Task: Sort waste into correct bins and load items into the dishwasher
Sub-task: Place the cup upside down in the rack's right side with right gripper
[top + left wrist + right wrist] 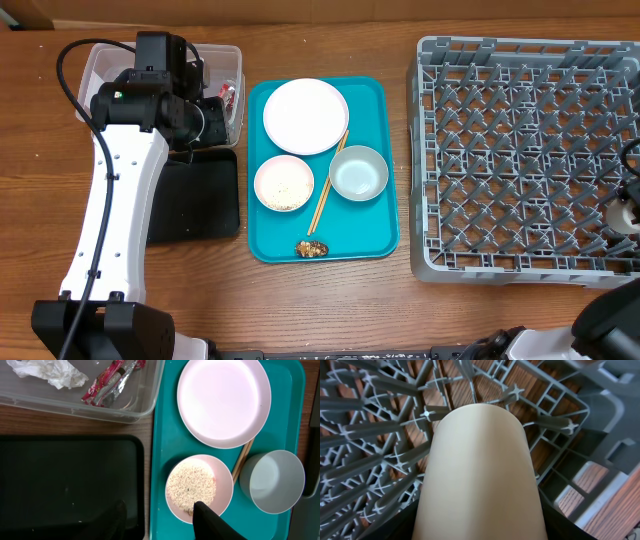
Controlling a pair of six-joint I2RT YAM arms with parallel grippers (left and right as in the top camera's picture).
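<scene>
While right gripper (pixel 480 532) pinches the cup (pixel 480 470) low over the rack (pixel 520 150) corner to seat it inside, left gripper (pixel 162 522) hangs spread and empty above the clear tub's near edge, the rice bowl (pixel 199 487) probably the next pick.

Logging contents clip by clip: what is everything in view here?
clear tub: one, clear, far left
crumpled paper: one, white, in clear tub
wrapper: one, red-and-white, in clear tub
black tray: one, black, beside clear tub
teal tray: one, teal, centre
plate: one, white, on teal tray
rice bowl: one, pale, on teal tray
empty bowl: one, pale, on teal tray
chopsticks: two, wooden, between bowls
food scrap: one, brown, teal tray's near edge
dish rack: one, grey, right
cup: one, cream, in dish rack
left gripper: open, above clear tub's near edge
right gripper: closed on cup
</scene>
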